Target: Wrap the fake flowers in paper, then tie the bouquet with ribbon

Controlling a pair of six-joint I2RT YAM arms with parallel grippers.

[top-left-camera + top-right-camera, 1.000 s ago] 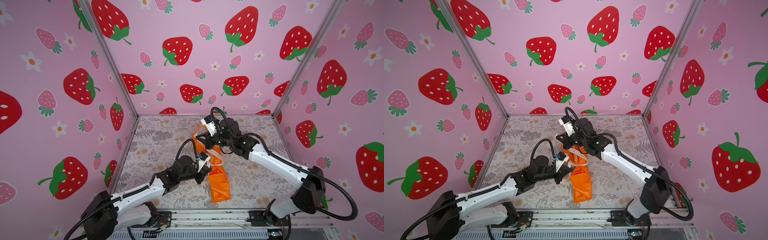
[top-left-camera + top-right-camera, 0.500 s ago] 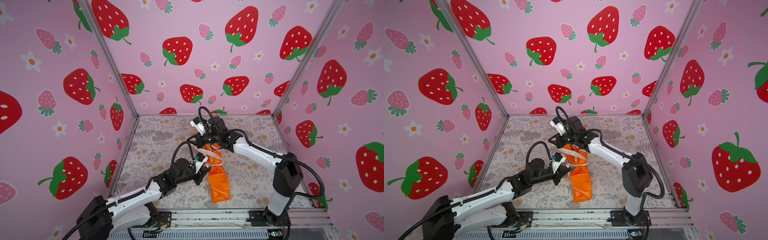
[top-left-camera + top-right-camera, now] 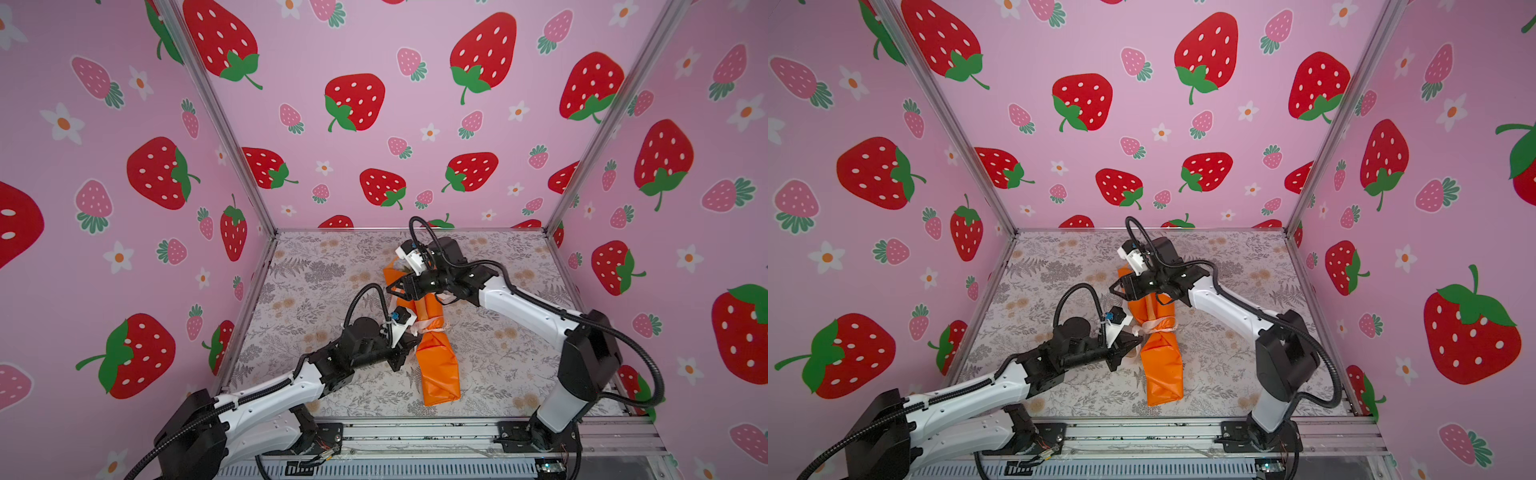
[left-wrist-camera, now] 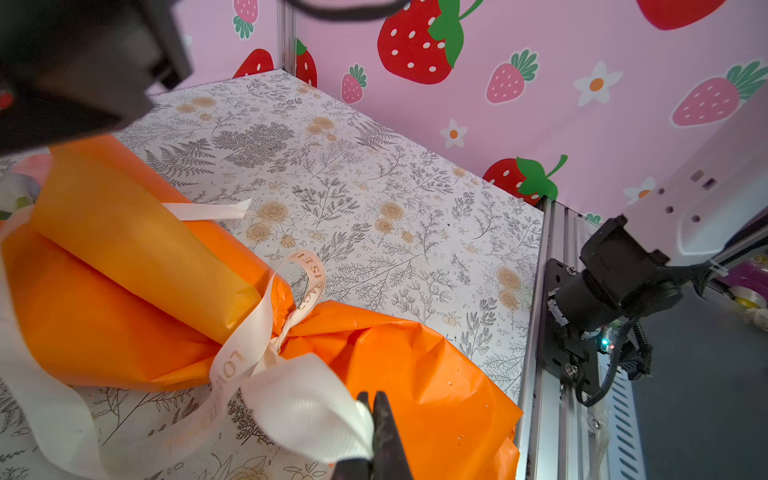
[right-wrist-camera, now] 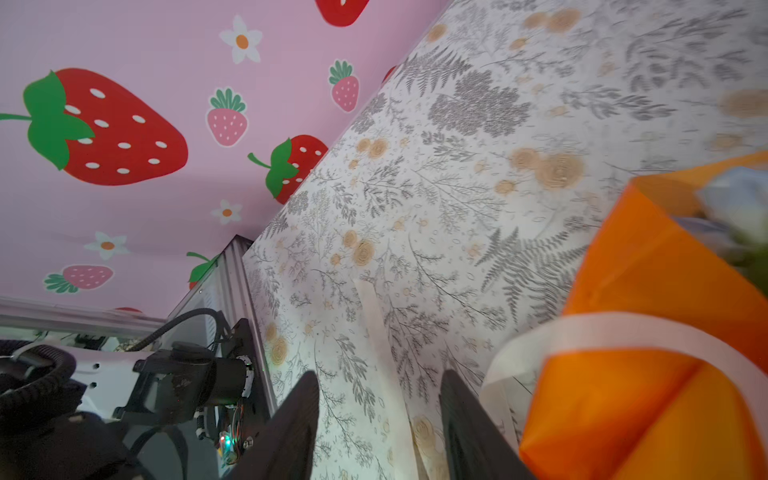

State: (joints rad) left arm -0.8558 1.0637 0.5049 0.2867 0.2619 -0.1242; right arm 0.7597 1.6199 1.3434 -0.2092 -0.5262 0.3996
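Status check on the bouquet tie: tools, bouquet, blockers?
Left tool shut on cream ribbon. Right tool open, empty, near the flower end. Bouquet lying on table, ribbon crossed at its waist. No obstruction seen.

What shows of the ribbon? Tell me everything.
The ribbon is cream, ribbed fabric with faint printed letters. It circles the pinched waist of the bouquet, which lies on the table, and crosses itself there in a twist with a small loop. One wide end is clamped in the shut left gripper. Another end lies slack across the bouquet. The open right gripper holds none of it.
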